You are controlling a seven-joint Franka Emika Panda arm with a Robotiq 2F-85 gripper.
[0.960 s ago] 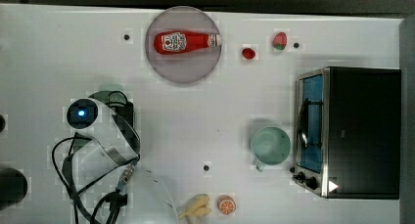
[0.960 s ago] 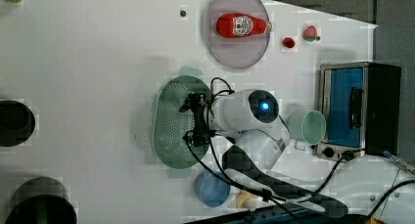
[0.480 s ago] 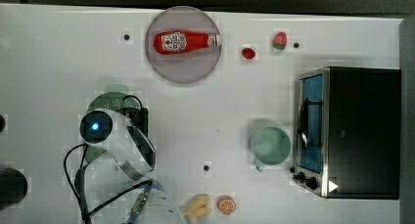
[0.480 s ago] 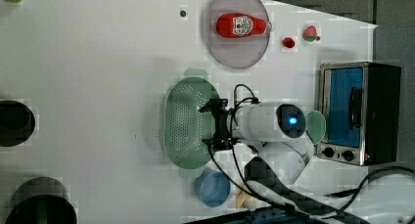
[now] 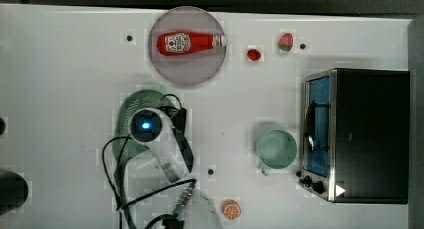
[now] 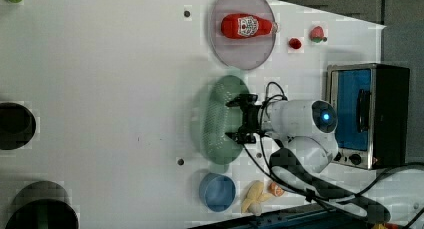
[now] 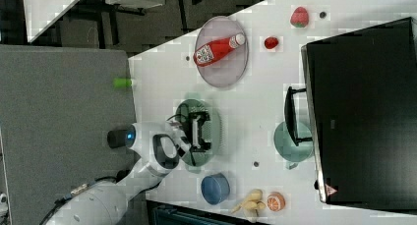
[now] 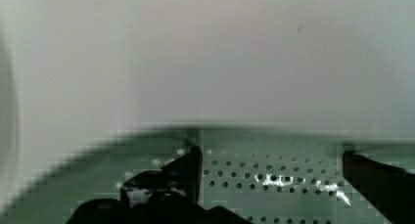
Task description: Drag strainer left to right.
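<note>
Both strainer [image 6: 216,120] and open hand [image 6: 239,119] have shifted right

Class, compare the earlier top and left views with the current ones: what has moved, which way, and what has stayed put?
The strainer and the open gripper inside its bowl have both shifted toward the left view's right, nearer the oven. The fingers stand apart over the perforated floor, clamping nothing. The ketchup bottle on its plate, the mug, the blue bowl and the oven have not moved.
</note>
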